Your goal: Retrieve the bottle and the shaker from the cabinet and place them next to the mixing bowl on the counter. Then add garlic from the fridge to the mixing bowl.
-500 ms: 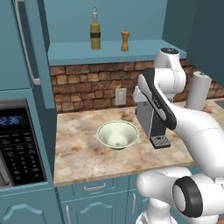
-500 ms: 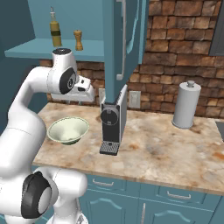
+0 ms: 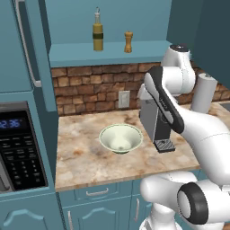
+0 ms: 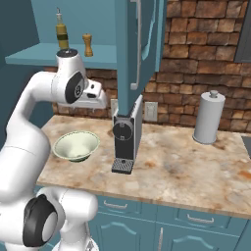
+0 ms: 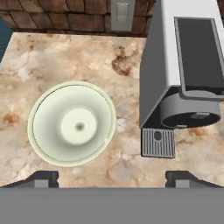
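Note:
The olive-yellow bottle (image 3: 97, 32) and the small brown shaker (image 3: 128, 42) stand upright, a little apart, on the shelf of the open teal cabinet (image 3: 103, 53). They also appear as the bottle (image 4: 61, 32) and the shaker (image 4: 87, 44) above the arm. The pale mixing bowl (image 3: 121, 138) sits empty on the marbled counter (image 3: 81, 157). My gripper (image 5: 113, 180) hangs open above the counter and points down, with the bowl (image 5: 72, 124) below and to its left. Nothing is between the fingers. The fridge and the garlic are out of view.
A grey coffee machine (image 3: 155, 121) stands just right of the bowl, close to the arm. A paper towel roll (image 4: 208, 117) is further right. The open cabinet door (image 4: 142, 54) hangs over the machine. A microwave (image 3: 18, 148) sits at the left.

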{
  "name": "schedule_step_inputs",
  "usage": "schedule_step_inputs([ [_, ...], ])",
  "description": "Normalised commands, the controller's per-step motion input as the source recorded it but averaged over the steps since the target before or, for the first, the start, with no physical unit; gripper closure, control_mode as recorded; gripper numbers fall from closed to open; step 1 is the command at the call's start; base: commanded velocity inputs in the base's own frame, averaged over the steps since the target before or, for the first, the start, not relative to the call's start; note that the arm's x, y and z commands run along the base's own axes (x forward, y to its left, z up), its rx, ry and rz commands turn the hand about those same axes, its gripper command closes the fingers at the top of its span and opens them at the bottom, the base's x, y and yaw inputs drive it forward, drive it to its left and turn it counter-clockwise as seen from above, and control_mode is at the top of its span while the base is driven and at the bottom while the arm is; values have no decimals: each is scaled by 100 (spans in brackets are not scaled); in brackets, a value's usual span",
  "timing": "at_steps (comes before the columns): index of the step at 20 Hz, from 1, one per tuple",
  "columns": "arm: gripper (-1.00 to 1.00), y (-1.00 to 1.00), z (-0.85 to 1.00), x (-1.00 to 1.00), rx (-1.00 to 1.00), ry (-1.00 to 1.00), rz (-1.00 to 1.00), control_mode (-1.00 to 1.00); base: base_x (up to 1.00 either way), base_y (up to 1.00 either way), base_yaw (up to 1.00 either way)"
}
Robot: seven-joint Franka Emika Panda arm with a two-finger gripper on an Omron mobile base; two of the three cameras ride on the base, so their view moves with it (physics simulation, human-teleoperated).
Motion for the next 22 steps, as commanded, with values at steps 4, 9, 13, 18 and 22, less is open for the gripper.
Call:
schedule_step_inputs([
  [4, -100, 0, 86, -5, 0, -25, 1, -100, 0, 0, 0],
  [9, -100, 0, 86, -5, 0, -31, 0, -100, 0, 0, 0],
  [13, -100, 0, 65, -4, 0, -33, 0, -100, 0, 0, 0],
  [18, -100, 11, 64, 0, 0, -17, 0, -100, 0, 0, 0],
  [22, -100, 29, 60, 5, 0, -2, -1, -100, 0, 0, 0],
])
